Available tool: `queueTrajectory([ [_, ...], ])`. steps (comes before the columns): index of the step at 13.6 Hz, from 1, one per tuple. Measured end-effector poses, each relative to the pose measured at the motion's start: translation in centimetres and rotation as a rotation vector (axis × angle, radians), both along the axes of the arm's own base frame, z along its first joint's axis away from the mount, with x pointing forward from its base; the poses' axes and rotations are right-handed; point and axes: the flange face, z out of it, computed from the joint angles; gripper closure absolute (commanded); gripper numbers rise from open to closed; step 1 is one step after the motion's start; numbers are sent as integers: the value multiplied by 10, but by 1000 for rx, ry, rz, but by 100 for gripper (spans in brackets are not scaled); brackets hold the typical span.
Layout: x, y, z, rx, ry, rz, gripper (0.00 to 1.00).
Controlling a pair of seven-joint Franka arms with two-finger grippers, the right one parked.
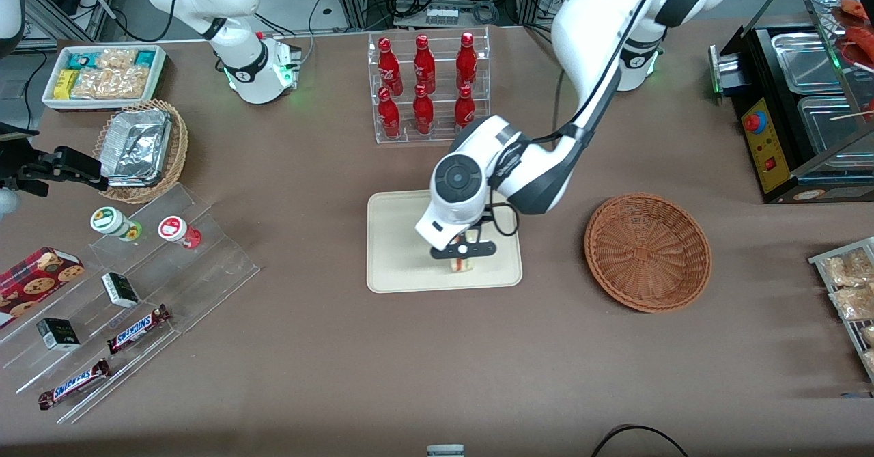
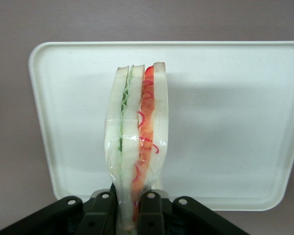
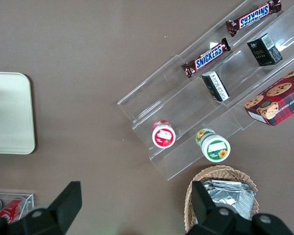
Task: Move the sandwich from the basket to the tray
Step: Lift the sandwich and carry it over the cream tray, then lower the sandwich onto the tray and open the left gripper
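Left wrist view, gripper (image 2: 131,205) clamped on wrapped sandwich (image 2: 136,142), fingers (image 2: 150,208) pinching its base, above tray (image 2: 225,122)

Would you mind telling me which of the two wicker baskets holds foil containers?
The lighter tan basket toward the parked arm's end; the reddish-brown basket holds nothing. The gripper grips the sandwich over the tray.

The tray (image 3: 10,112) lies flat on the brown surface (image 3: 88,58). Two Snickers bars (image 3: 206,58) sit on a clear stepped rack (image 3: 186,127).
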Motion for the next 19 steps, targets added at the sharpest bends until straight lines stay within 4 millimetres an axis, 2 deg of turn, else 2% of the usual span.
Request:
queueTrajectory([
  [4,-4,-19,-18,-1,15,-2,100],
  [8,-8,-29,-38,6,26,6,100],
  [17,-13,-37,-68,18,21,15,100],
  [18,-13,-37,-69,19,21,14,80],
  [19,-13,-37,-69,21,20,13,56],
])
